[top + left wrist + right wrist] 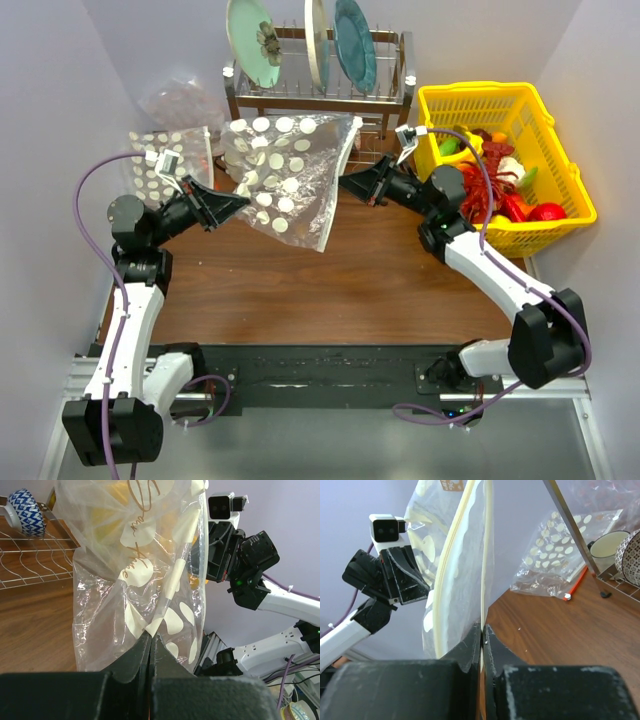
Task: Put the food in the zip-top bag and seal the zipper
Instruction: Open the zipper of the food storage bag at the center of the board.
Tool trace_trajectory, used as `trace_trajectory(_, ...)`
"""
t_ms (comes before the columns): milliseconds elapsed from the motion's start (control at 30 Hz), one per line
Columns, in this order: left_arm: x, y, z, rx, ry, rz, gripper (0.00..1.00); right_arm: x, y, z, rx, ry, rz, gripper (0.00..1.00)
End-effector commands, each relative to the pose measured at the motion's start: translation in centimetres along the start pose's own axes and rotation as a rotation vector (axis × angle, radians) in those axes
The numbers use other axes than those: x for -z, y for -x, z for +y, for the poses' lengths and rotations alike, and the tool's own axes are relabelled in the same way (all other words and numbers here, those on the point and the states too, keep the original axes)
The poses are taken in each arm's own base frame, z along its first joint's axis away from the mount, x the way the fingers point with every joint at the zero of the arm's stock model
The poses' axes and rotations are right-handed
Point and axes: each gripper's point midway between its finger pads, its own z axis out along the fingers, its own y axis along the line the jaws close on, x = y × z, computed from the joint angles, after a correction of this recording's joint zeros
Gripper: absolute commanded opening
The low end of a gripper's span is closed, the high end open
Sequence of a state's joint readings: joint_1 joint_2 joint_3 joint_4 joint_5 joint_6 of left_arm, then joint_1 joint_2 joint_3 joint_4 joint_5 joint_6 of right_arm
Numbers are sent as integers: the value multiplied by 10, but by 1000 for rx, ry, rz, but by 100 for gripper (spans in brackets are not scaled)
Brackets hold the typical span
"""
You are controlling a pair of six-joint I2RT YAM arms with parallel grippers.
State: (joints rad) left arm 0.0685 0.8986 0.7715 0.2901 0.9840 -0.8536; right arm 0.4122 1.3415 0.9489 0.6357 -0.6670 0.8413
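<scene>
The zip-top bag [285, 180] is clear plastic printed with white dots and hangs stretched between my two grippers above the back of the table. My left gripper [243, 203] is shut on its left edge, as the left wrist view [151, 636] shows, with the bag [140, 575] rising from the fingertips. My right gripper [343, 183] is shut on the bag's right edge [483, 627]. The cream zipper strip [486, 555] runs up from there. I see no food inside the bag. The food [495, 185], red, white and green toy pieces, lies in the yellow basket [480, 92].
A dish rack [320, 95] with plates stands behind the bag. A flat dotted pack [160, 165] and a wrinkly clear sack [185, 100] lie at the back left. A mug [607, 547] sits by the rack. The basket fills the back right corner.
</scene>
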Motion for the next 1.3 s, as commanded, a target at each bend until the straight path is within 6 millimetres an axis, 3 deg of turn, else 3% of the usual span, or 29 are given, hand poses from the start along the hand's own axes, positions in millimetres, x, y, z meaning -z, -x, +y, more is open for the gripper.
trace_trajectory(0, -1, -4, -1, -15, -13, 17, 0, 2, 22, 33, 65, 61, -21, 0)
trace_trajectory(67, -1, -1, 2, -43, 5, 19, 4, 8, 24, 39, 74, 40, -24, 0)
trace_trajectory(167, -1, 3, 10, -81, 68, 22, 37, 18, 21, 45, 65, 13, -20, 0)
trace_trajectory(200, 0, 2, 20, -58, 127, 26, 61, 21, 21, 45, 60, 2, -22, 0)
trace_trajectory(300, 6, 10, 35, -103, 253, 19, 83, 31, 15, 43, 40, -54, -22, 0)
trace_trajectory(467, 4, 28, 28, -181, 306, -19, 84, 35, -13, 29, -13, -172, 48, 0)
trace_trajectory(567, -12, 23, 16, -198, 281, -13, 82, 33, -31, 21, -27, -226, 80, 0)
trace_trajectory(667, -39, 4, -11, -221, 188, 19, 80, 32, -45, 14, -51, -260, 101, 0)
trace_trajectory(767, -60, -13, -23, -242, 139, 62, 78, 31, -54, 8, -86, -276, 124, 0)
trace_trajectory(933, -88, -39, -24, -297, 131, 152, 78, 29, -66, 4, -116, -287, 154, 0)
trace_trajectory(1100, -99, -50, -22, -299, 133, 190, 75, 28, -69, 3, -123, -291, 160, 0)
trace_trajectory(1267, -109, -62, -21, -294, 120, 221, 65, 26, -69, 3, -122, -286, 161, 0)
